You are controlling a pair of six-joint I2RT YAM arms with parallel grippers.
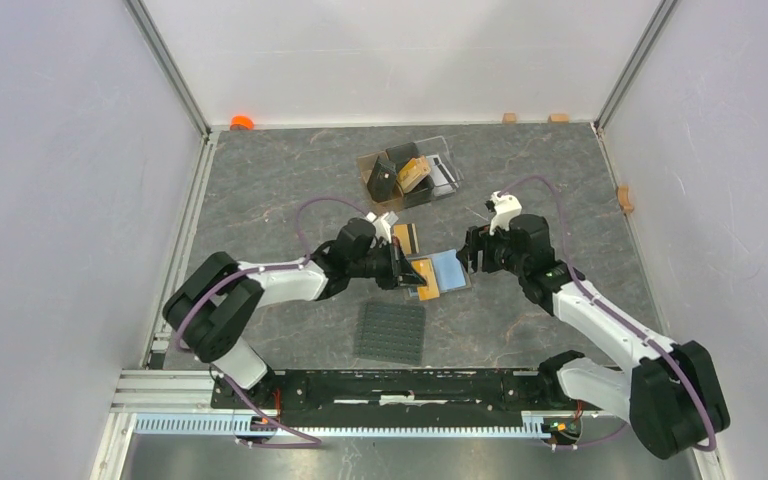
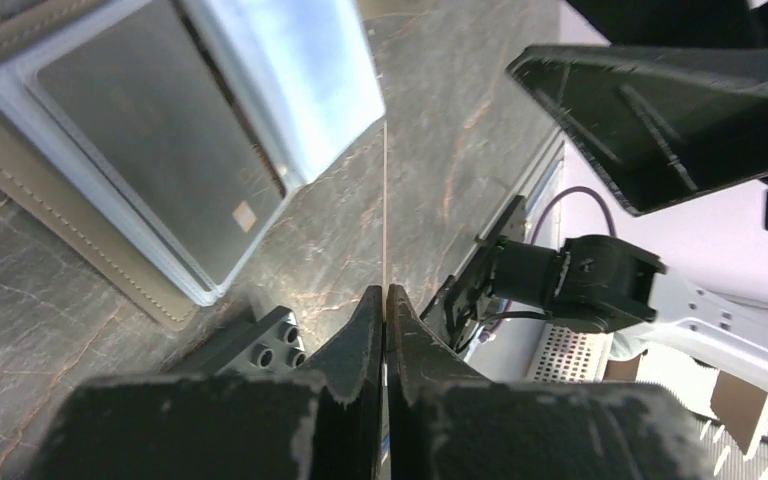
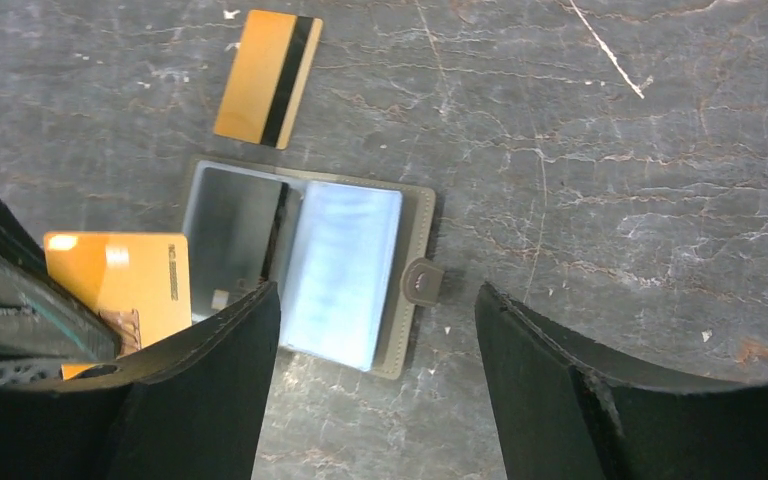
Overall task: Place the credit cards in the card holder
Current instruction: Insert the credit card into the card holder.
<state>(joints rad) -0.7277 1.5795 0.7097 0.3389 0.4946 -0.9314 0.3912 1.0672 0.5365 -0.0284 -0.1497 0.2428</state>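
Olive-taupe folding card holder (image 3: 418,215): open on grey marbled desk (image 3: 610,150), dark card (image 3: 235,240) in one pocket.
Left hand (image 2: 386,300): clamped shut on orange plastic card (image 3: 130,275) at holder's edge.
Right hand (image 3: 378,300): spread wide, empty, above holder.
Gold black-striped card (image 3: 265,78): flat on desk nearby.

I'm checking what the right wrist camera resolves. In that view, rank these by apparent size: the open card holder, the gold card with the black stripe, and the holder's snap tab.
Largest to smallest:
1. card holder, even with its near corner hidden
2. striped gold card
3. snap tab
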